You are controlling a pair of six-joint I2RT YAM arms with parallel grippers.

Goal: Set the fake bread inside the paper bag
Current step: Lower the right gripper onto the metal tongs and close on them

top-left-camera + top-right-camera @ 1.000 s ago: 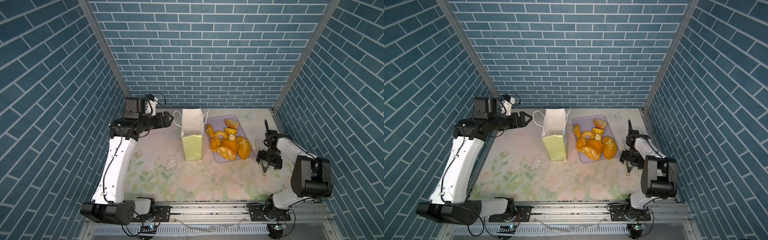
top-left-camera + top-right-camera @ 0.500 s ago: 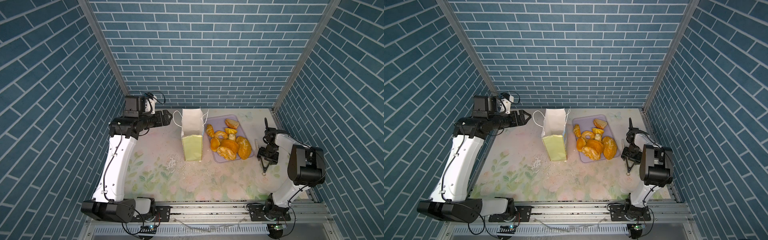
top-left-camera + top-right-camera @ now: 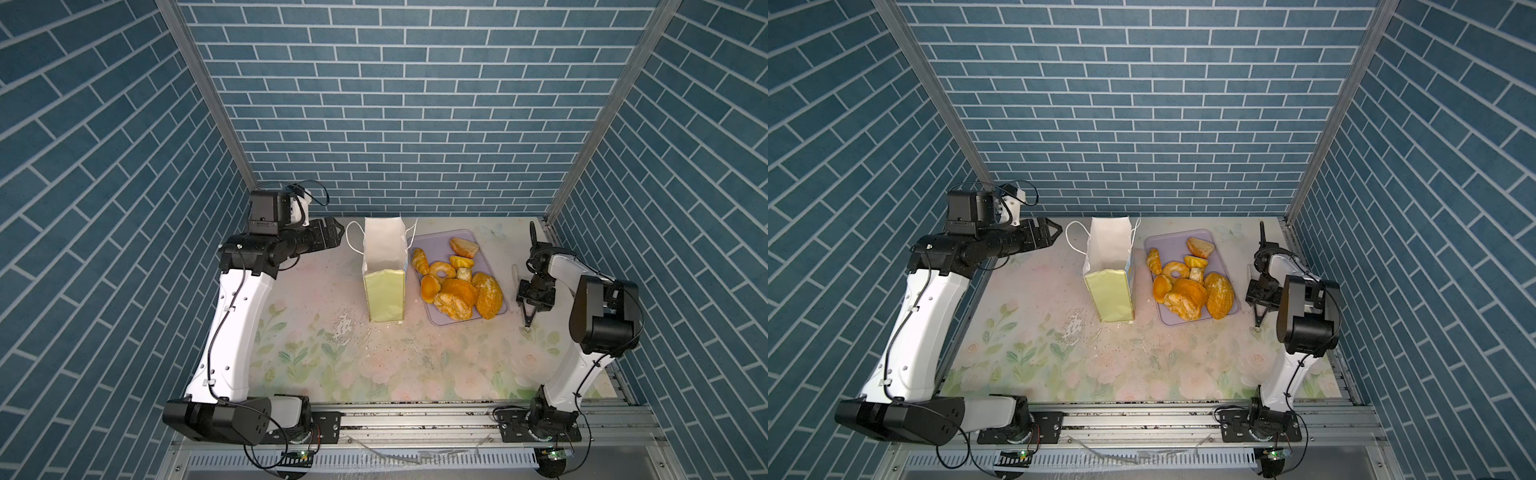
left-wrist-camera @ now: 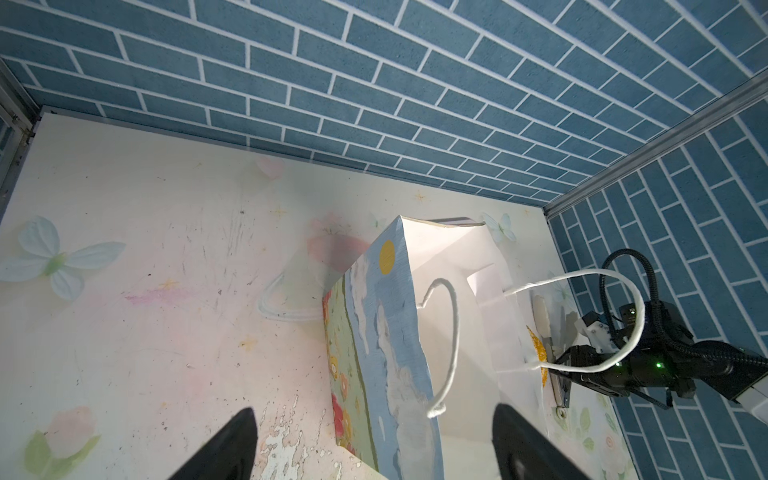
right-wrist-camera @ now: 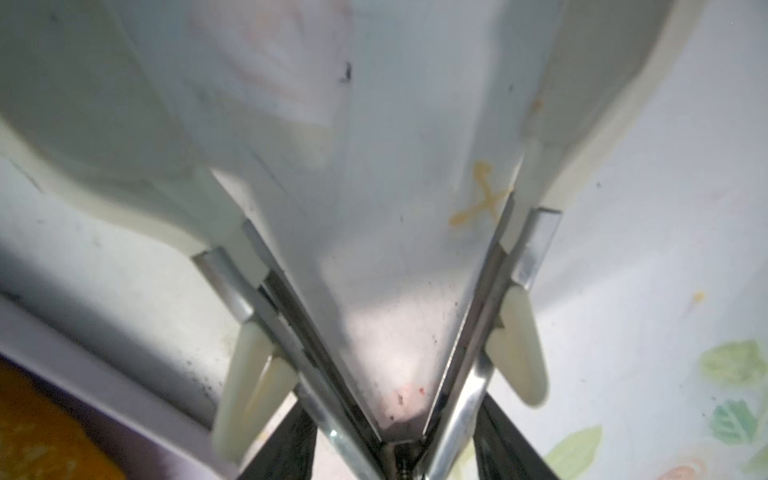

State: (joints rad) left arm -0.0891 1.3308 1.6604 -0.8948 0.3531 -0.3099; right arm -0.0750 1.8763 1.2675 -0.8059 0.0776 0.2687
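The fake bread (image 3: pixel 457 286) is lying heaped on the lilac tray (image 3: pixel 436 245), toward the far right of the floral table (image 3: pixel 415 365). It is sitting just right of the paper bag (image 3: pixel 384 291), which is standing upright with its mouth open. Your left gripper (image 3: pixel 338 235) is hovering wide open and empty, just left of the bag's white cord handle. Your right gripper (image 5: pixel 392 401) is sitting low just right of the tray, fingers narrowed either side of the metal tongs (image 5: pixel 309 336); whether they are truly pinching, you cannot tell.
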